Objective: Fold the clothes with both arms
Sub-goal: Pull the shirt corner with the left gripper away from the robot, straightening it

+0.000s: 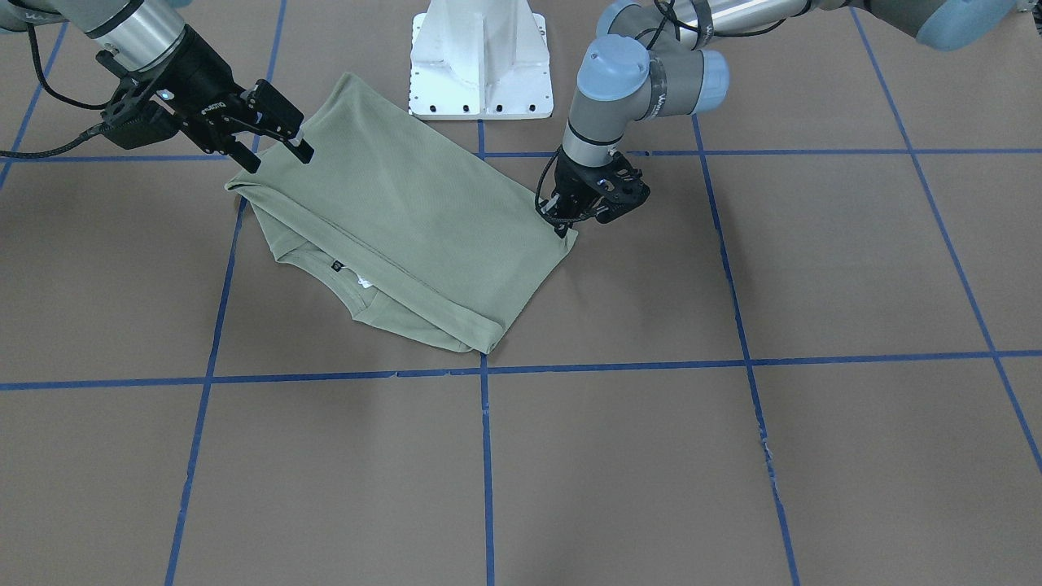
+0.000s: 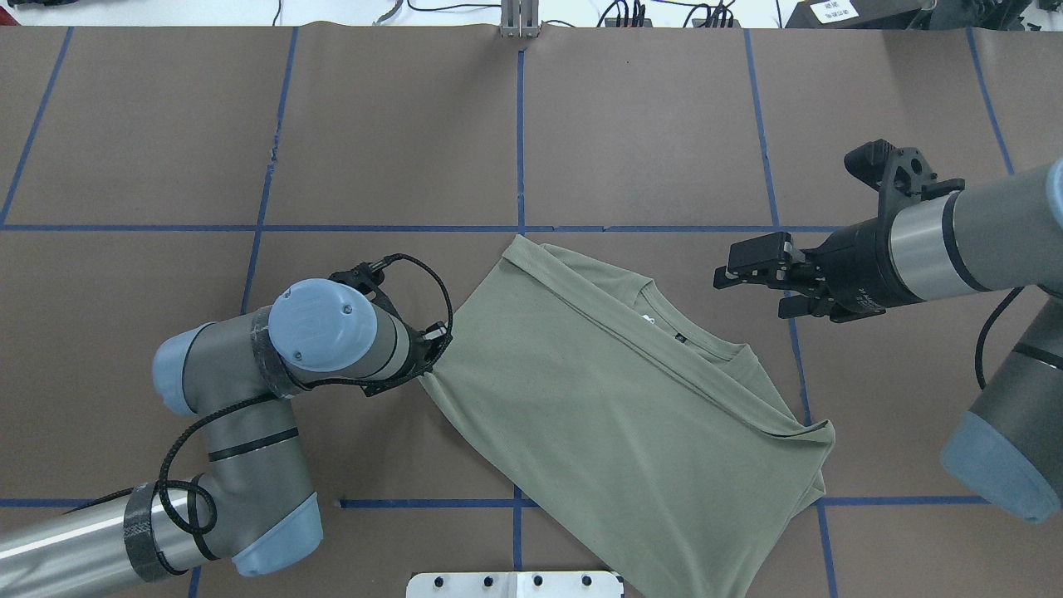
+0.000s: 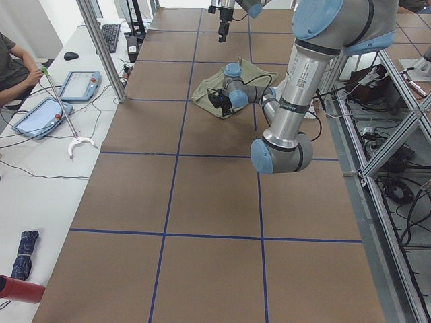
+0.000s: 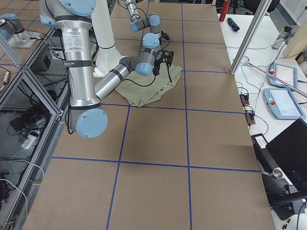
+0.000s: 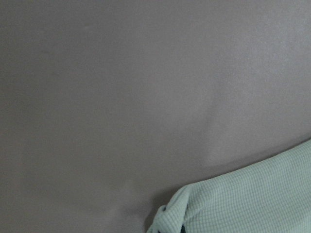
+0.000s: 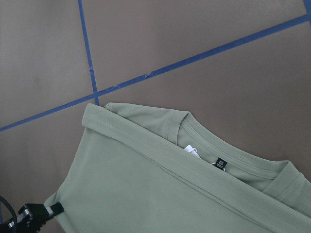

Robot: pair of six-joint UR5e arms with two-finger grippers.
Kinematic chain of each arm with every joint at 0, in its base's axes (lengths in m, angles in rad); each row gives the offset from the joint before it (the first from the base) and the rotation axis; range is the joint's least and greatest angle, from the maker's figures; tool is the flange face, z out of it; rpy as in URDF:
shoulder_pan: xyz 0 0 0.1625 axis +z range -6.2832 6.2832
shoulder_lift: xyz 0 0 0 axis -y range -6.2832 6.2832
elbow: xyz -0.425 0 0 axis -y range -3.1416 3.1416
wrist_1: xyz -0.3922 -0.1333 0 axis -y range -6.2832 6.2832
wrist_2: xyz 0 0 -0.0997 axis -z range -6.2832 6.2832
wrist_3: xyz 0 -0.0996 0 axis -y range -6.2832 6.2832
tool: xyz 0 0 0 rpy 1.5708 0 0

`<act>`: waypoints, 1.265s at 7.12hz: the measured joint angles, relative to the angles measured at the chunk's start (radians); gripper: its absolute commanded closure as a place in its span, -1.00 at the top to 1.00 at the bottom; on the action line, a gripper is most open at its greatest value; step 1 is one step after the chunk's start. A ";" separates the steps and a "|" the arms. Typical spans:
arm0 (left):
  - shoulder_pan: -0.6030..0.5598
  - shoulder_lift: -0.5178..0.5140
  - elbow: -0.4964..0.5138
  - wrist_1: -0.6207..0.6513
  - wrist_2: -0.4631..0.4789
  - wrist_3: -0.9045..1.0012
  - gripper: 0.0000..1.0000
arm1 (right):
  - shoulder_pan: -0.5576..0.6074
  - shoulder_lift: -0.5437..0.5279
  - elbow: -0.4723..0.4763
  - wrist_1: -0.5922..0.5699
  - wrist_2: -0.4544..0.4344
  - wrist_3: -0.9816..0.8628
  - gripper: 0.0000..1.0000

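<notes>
The sage-green shirt (image 1: 407,220) (image 2: 614,399) lies folded on the brown table, with its neckline and black neck label (image 6: 219,163) showing beside the folded-over edge. A white hang tag (image 6: 192,151) peeks out at the collar. My left gripper (image 1: 563,224) (image 2: 433,353) is low at the shirt's corner and shut on a bunched bit of fabric (image 5: 252,199). My right gripper (image 1: 278,160) (image 2: 751,292) hangs open above the table near the opposite edge of the shirt, holding nothing.
The white robot base (image 1: 480,65) stands just behind the shirt. Blue tape lines (image 1: 486,456) grid the table. In the exterior left view a person (image 3: 13,67) sits at a side bench with tablets (image 3: 79,84) and a red bottle (image 3: 20,289).
</notes>
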 measured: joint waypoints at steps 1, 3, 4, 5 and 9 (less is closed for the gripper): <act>-0.016 -0.006 -0.002 0.000 0.001 0.001 -1.00 | 0.008 -0.001 0.000 0.000 -0.002 0.000 1.00; -0.069 -0.015 0.000 0.000 0.018 0.011 -1.00 | 0.016 -0.002 -0.002 0.000 -0.003 0.000 1.00; -0.087 -0.024 0.009 -0.001 0.053 0.038 -1.00 | 0.017 -0.002 -0.004 0.000 -0.004 0.000 1.00; -0.103 -0.038 0.029 -0.007 0.082 0.066 -1.00 | 0.018 -0.002 -0.007 0.000 -0.004 0.000 1.00; -0.181 -0.155 0.222 -0.104 0.146 0.170 -1.00 | 0.018 0.001 -0.020 0.000 -0.014 0.000 1.00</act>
